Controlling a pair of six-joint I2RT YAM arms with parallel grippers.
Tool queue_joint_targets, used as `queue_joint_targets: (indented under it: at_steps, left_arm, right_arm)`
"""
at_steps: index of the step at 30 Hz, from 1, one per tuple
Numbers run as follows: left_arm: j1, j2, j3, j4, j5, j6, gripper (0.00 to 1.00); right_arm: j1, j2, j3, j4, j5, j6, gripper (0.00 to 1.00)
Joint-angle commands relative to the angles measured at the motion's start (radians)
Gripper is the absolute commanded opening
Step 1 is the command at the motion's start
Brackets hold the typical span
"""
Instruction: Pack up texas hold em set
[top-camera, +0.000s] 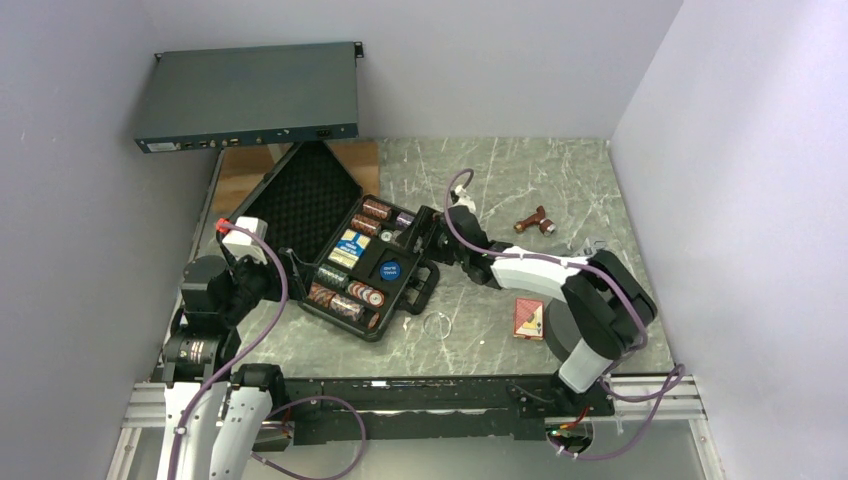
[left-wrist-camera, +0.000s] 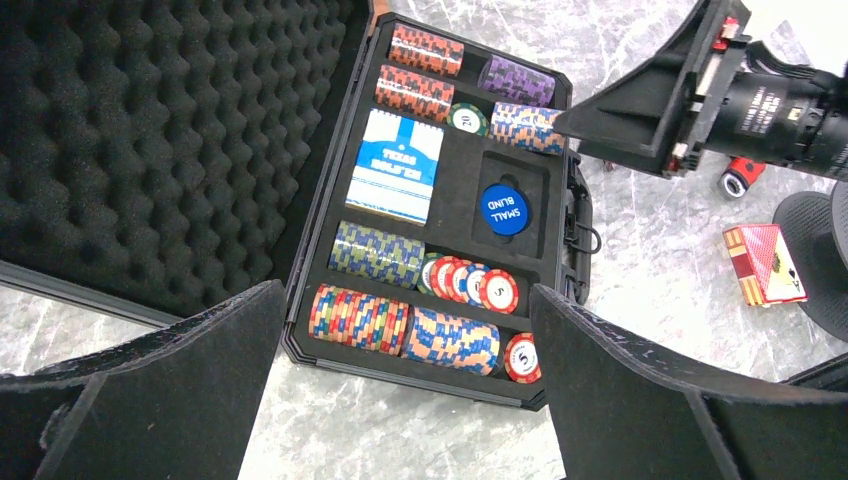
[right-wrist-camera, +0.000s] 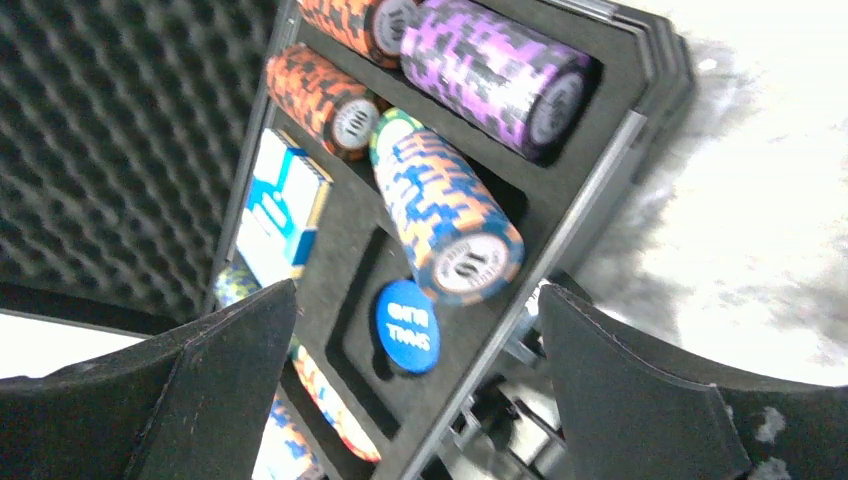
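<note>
Two released grippers flank the open black rectangular plastic case (top-camera: 300, 200): left gripper (left-wrist-camera: 407, 290) nine o'clock, right gripper (right-wrist-camera: 418, 290) three o'clock.

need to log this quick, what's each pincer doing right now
left pincer: open, holding nothing
right pincer: open, holding nothing, poised over the blue-orange chip roll in the case

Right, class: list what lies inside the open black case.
Inside the case: rolls of chips, a blue-and-white card box and a blue disc; bumpy foam lines the lid. Whatever sits beneath the rolls is covered.
</note>
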Motion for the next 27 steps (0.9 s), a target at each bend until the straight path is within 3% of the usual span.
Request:
queue_joint_targets:
  at_steps: [1,4,6,9,13,15,27]
  left_arm:
    - [-0.002,-0.009,-0.007,0.032,-0.002,0.009,0.99]
    - [-0.002,-0.009,-0.007,0.032,-0.002,0.009,0.99]
    - [-0.002,-0.010,-0.007,0.033,-0.002,0.009,0.99]
    - [-0.002,-0.011,-0.007,0.032,-0.002,0.009,0.99]
    - [-0.003,-0.012,-0.007,0.032,-0.003,0.008,0.99]
    - [-0.002,-0.011,-0.007,0.032,-0.003,0.007,0.99]
    - [-0.002,-0.009,-0.007,0.032,-0.002,0.008,0.99]
  right_arm:
    - [0.001,-0.095,0.034,-0.268,0.094,-0.096,0.95]
    - [-0.001,-0.143,0.065,-0.356,0.139,-0.121,0.90]
    - [0.000,-0.165,0.065,-0.366,0.142,-0.131,0.73]
    - [0.000,-0.158,0.074,-0.362,0.118,-0.141,0.34]
    - [0.000,-0.102,0.103,-0.364,0.097,-0.147,0.06]
    - [0.000,-0.070,0.122,-0.366,0.090,-0.148,0.00]
    - [0.000,0.042,0.196,-0.324,0.058,-0.149,0.00]
